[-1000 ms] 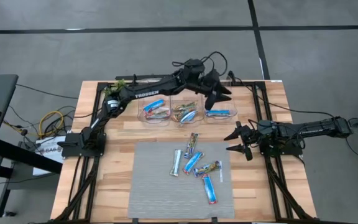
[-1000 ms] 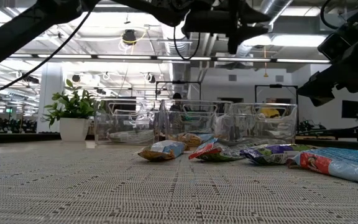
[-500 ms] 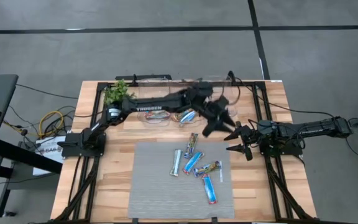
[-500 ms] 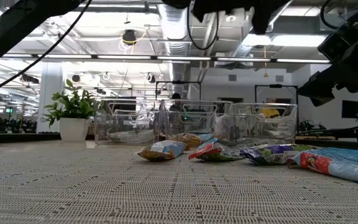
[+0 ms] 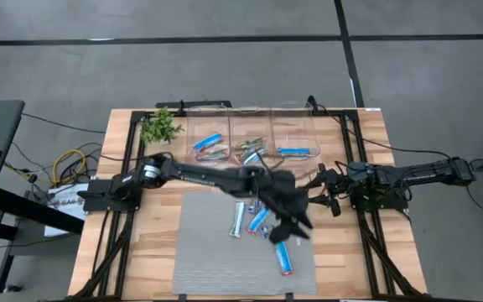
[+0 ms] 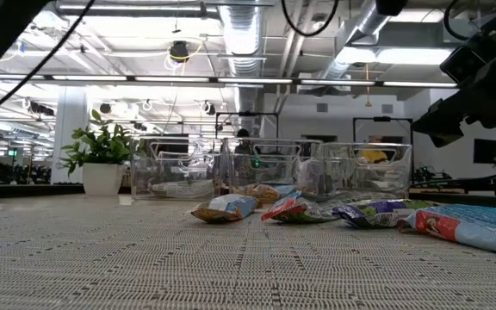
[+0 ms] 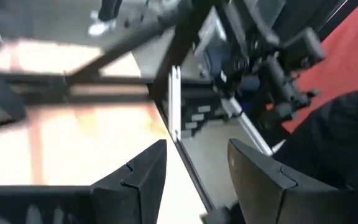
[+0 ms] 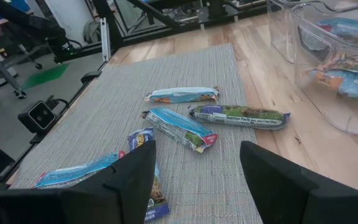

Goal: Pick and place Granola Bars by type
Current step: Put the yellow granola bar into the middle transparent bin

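High view: my left gripper (image 5: pixel 290 228), fingers spread and empty, hangs over the loose granola bars (image 5: pixel 262 220); a blue bar (image 5: pixel 283 254) lies lengthwise just beyond it.

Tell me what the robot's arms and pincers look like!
Both arms are black and jointed. The left arm is long and slim. The right arm trails black cables. Each pincer, left pincer and right pincer, has two chunky, dark, angular fingers.
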Action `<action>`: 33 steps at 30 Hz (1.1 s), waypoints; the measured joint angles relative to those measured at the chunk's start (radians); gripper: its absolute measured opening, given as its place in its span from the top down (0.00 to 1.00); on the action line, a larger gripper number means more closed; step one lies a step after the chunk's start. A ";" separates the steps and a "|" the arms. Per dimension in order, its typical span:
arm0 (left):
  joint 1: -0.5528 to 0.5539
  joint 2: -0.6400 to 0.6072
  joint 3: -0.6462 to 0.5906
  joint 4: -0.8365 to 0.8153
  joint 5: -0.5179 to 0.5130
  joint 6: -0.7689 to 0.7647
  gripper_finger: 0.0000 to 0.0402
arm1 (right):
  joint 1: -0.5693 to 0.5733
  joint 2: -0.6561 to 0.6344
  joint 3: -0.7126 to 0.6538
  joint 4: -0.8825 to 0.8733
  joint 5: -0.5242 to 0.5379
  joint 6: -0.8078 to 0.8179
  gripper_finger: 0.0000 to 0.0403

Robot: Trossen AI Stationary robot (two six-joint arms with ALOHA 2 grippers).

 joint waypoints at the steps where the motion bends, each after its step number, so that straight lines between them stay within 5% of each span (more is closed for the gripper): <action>1: -0.017 0.000 0.000 -0.024 -0.019 -0.016 0.60 | 0.000 0.000 0.000 0.000 0.000 0.000 0.44; 14: -0.138 0.000 0.000 -0.480 -0.224 -0.407 0.60 | 0.000 0.000 0.000 0.000 0.000 0.000 0.44; 33: -0.135 -0.002 -0.014 -1.089 -0.576 -0.824 0.60 | 0.000 0.000 0.000 0.000 0.000 0.000 0.44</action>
